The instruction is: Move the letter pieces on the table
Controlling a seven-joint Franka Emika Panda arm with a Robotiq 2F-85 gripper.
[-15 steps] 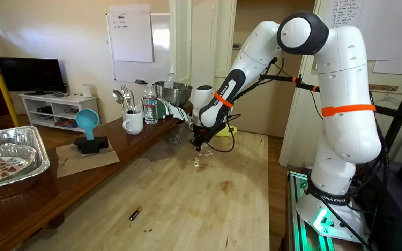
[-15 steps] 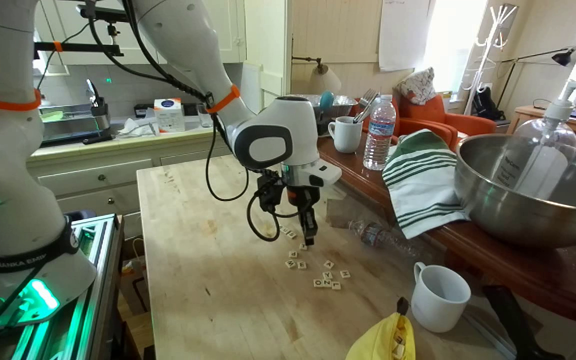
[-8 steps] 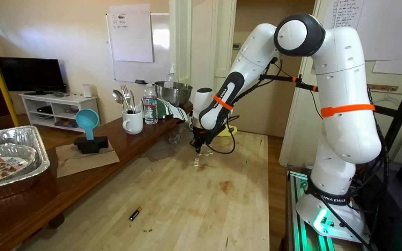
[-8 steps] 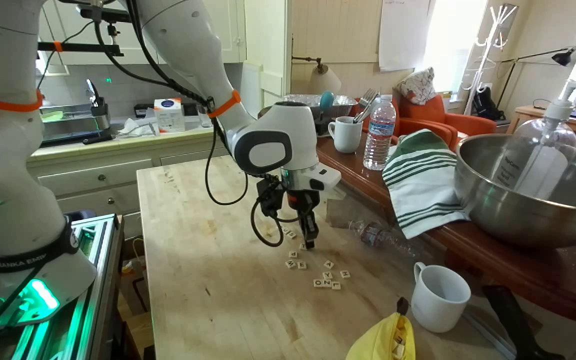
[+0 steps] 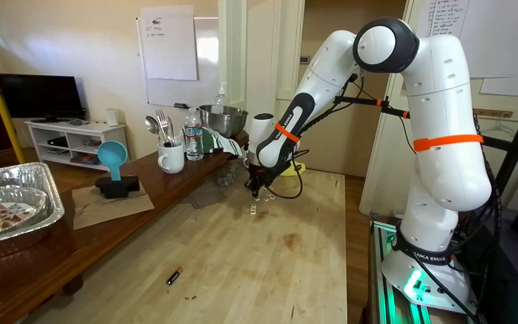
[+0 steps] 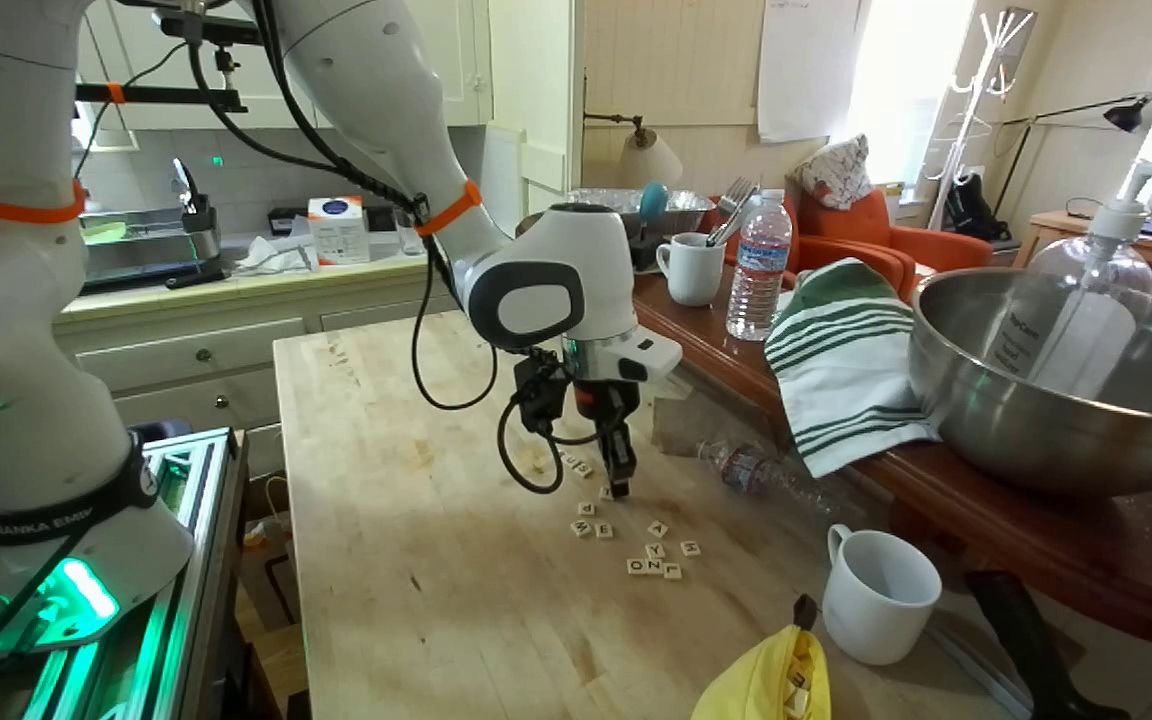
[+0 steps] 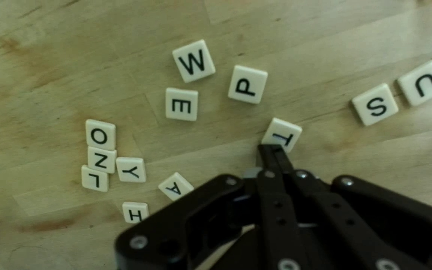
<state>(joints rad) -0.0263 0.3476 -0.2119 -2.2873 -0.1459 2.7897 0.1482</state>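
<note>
Several cream letter tiles lie face up on the light wooden table (image 6: 416, 560). In the wrist view, O (image 7: 95, 141), N (image 7: 95, 160) and L (image 7: 90, 183) sit together, with Y (image 7: 138, 176) beside N. A (image 7: 170, 186) and H (image 7: 129, 214) lie below, A partly behind the gripper. W (image 7: 184, 71), E (image 7: 173, 112) and P (image 7: 251, 77) are near the middle; S (image 7: 381, 95) and U (image 7: 413, 88) are at right. My gripper (image 7: 270, 148) is shut, fingertips together with nothing between them. Its tip overlaps the lower edge of the T tile (image 7: 276, 127); whether it touches, I cannot tell. The gripper (image 6: 619, 490) points down, low over the table.
A yellow pouch (image 6: 751, 685) holding tiles and a white mug (image 6: 881, 610) stand nearby on the table. A clear bottle (image 6: 746, 468) lies by the brown counter (image 6: 996, 530). A steel bowl (image 6: 1046, 420) is on the counter. A battery (image 5: 174, 275) lies on the table.
Between one second and half a second ago, my gripper lowered slightly toward the T tile and now covers more of it. Since then nothing visibly moved. The tiles keep their places.
</note>
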